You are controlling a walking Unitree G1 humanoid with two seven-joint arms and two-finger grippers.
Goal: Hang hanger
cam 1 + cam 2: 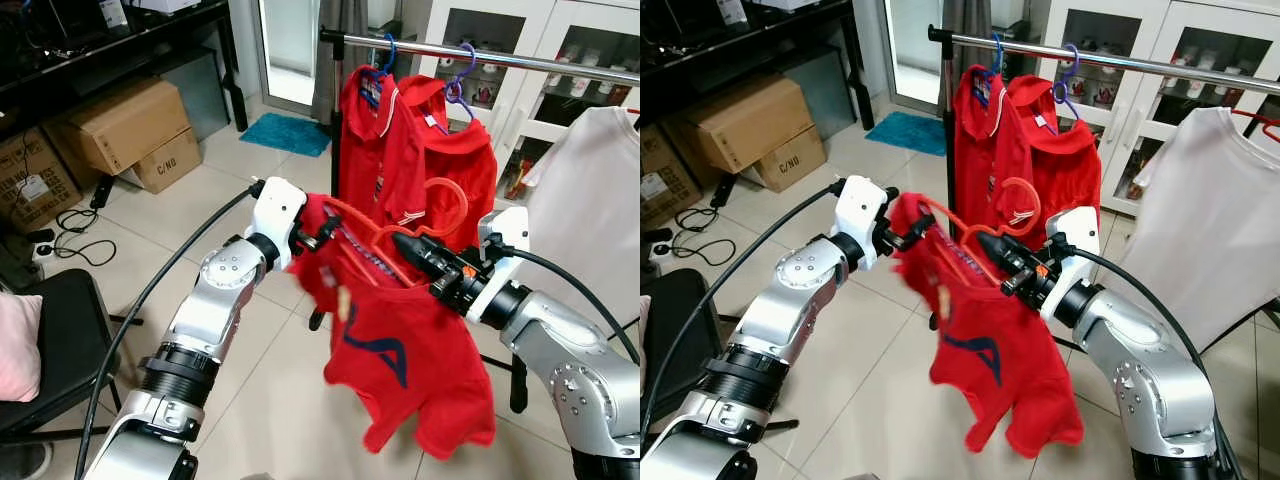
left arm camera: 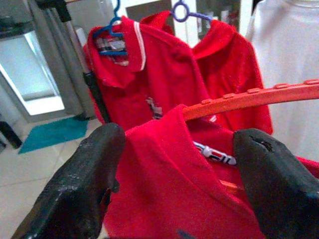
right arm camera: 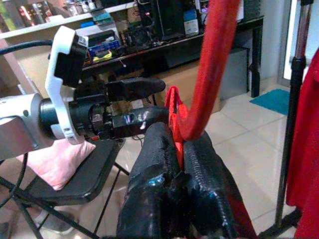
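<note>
Two claws carry a red polo shirt (image 1: 400, 340) on its orange hanger (image 1: 395, 245) below the clothes rail (image 1: 480, 52). The right claw (image 1: 405, 245) pinches the hanger near its hook, apparently ready to lift; the left claw (image 1: 322, 230), fingers spread, steadies the collar.

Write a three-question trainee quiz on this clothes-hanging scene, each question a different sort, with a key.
1. True or false: the right tool is shut on the red hanger.
2. Multiple choice: the left tool's fingers stand
A. clamped on the rail
B. apart, either side of the red shirt's collar
C. shut on a box
3. Fill in: already on the metal rail hang two red shirts, on a blue hanger and a ____ hanger.

Key: 1 true; 2 B; 3 purple.
</note>
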